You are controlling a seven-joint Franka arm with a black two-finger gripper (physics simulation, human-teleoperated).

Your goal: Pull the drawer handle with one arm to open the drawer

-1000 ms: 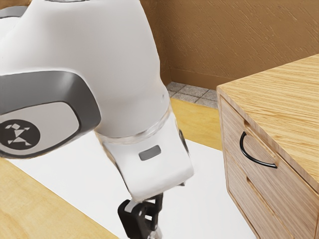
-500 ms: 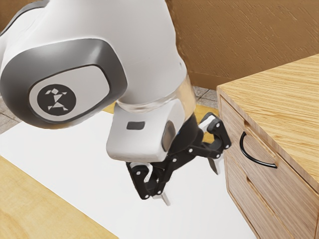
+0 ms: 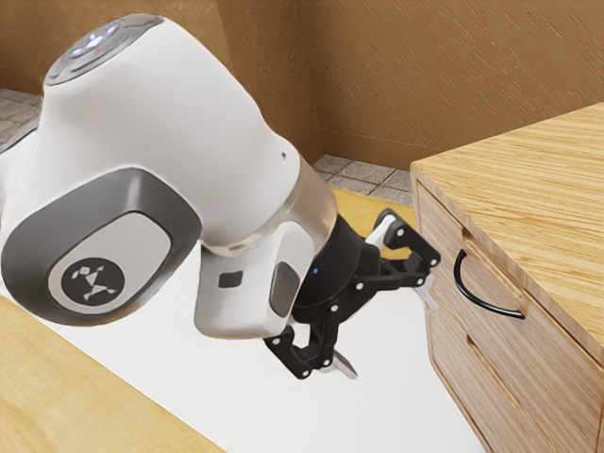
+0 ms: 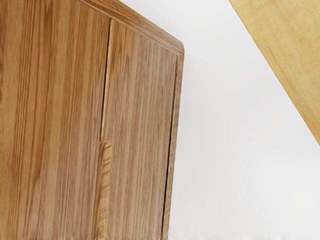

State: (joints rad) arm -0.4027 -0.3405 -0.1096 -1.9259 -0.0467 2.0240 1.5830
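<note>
Brown walls (image 3: 453,75) behind, grey floor tiles (image 3: 363,177) at their foot. Lower down, white tabletop (image 3: 170,349) with a light wood border (image 3: 57,406) toward the exterior view's left. At the exterior view's right, a wooden cabinet (image 3: 528,179) standing on the white surface, two drawers in its face, one above the other. On the top drawer (image 3: 495,269), a black curved handle (image 3: 467,298), bowed out from the front and hanging free, nothing touching it. Drawer front flush with the cabinet's face, so shut as far as can be seen. From the exterior view's left, a bulky white and grey arm (image 3: 160,208) reaching toward the cabinet, black gripper (image 3: 387,332) at its end, tilted and pointed at the cabinet's front. Fingers (image 3: 429,297) spread wide, nothing between them: one tip high up, right by the near edge of the cabinet, contact with it impossible to judge; the other tip lower and farther out, over the white tabletop. Both tips apart from the handle, the upper one near it. From the wrist, cabinet face (image 4: 60,125) close ahead with its grain and a drawer seam, white tabletop (image 4: 235,140) alongside and a strip of the wood border (image 4: 290,60) past that.
</note>
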